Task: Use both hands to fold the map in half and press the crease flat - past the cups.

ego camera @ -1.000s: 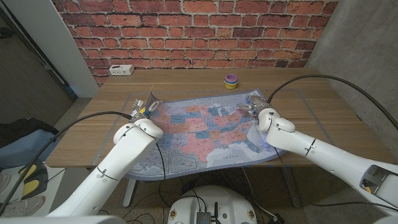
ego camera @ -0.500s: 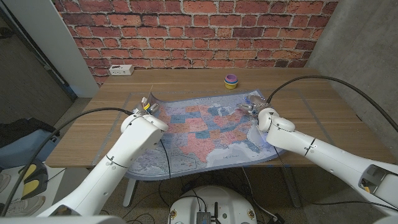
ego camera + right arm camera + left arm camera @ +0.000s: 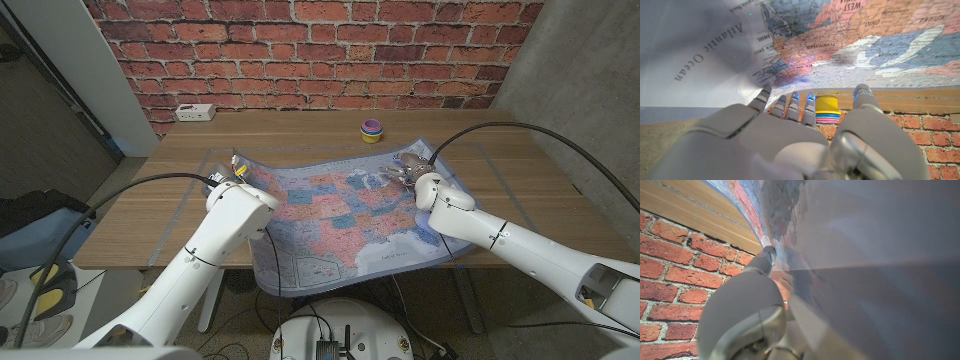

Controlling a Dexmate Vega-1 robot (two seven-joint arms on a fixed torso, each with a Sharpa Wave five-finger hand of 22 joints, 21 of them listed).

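The colourful US map point(image 3: 340, 215) lies spread on the wooden table point(image 3: 530, 175), its near edge hanging over the front. My left hand point(image 3: 233, 166) grips the map's far-left corner, which curls up off the table. In the left wrist view the sheet point(image 3: 880, 255) bends close against that hand point(image 3: 747, 300). My right hand point(image 3: 405, 170) holds the far-right corner. In the right wrist view its fingertips point(image 3: 790, 102) and thumb meet the map's edge point(image 3: 840, 35). A stack of small coloured cups point(image 3: 371, 130) point(image 3: 826, 109) stands beyond the map's far edge.
A white power strip point(image 3: 194, 112) lies at the table's far-left corner by the brick wall point(image 3: 320, 50). Bare wood point(image 3: 300, 130) runs between the map and the wall, and more lies to the map's right.
The map has slid toward me and its near-left corner has swung right, so more hangs over the front edge. My left arm moved slightly right as its hand closed on the far-left corner. The right hand barely moved.
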